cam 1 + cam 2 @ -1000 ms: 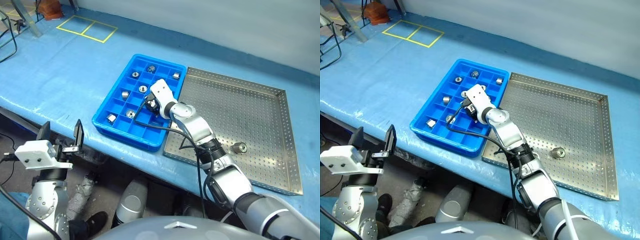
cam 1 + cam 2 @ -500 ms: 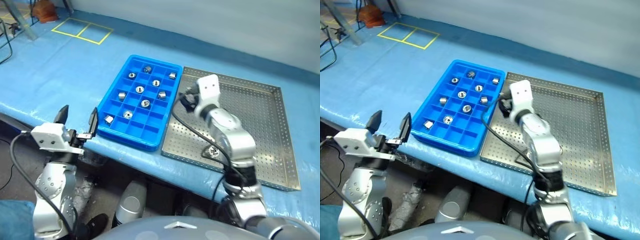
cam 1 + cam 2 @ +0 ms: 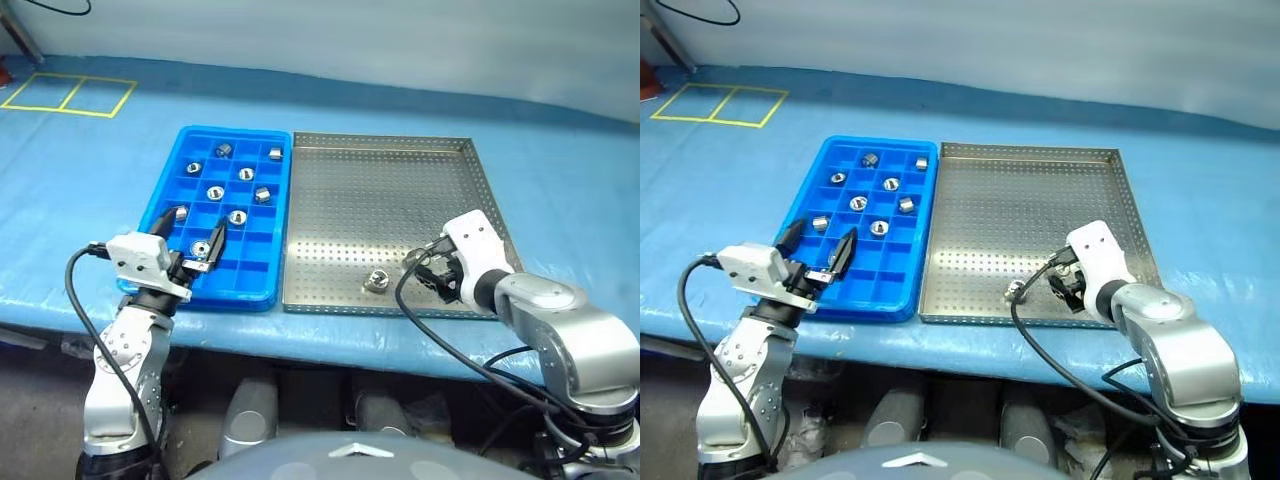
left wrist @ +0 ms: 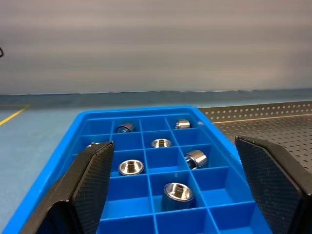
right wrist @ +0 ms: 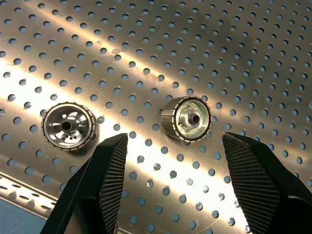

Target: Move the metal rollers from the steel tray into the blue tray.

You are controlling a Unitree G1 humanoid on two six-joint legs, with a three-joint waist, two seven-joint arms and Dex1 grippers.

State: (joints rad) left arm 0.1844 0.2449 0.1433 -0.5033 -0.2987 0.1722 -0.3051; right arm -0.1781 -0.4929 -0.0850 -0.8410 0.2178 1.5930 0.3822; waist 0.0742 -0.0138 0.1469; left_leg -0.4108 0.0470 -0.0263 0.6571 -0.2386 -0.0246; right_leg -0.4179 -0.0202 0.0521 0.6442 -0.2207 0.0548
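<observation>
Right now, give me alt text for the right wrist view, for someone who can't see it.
Two metal rollers lie apart on the steel tray with its perforated floor; the open right gripper hovers just short of one, touching neither.

Bright blue tray (image 3: 268,285) (gridded cells) beside silver steel tray (image 3: 400,190) dotted with perforations.

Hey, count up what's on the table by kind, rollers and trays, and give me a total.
Metal rollers: 11 in view (9 in the blue tray, 2 in the steel tray)
Trays: 2
Total: 13
</observation>
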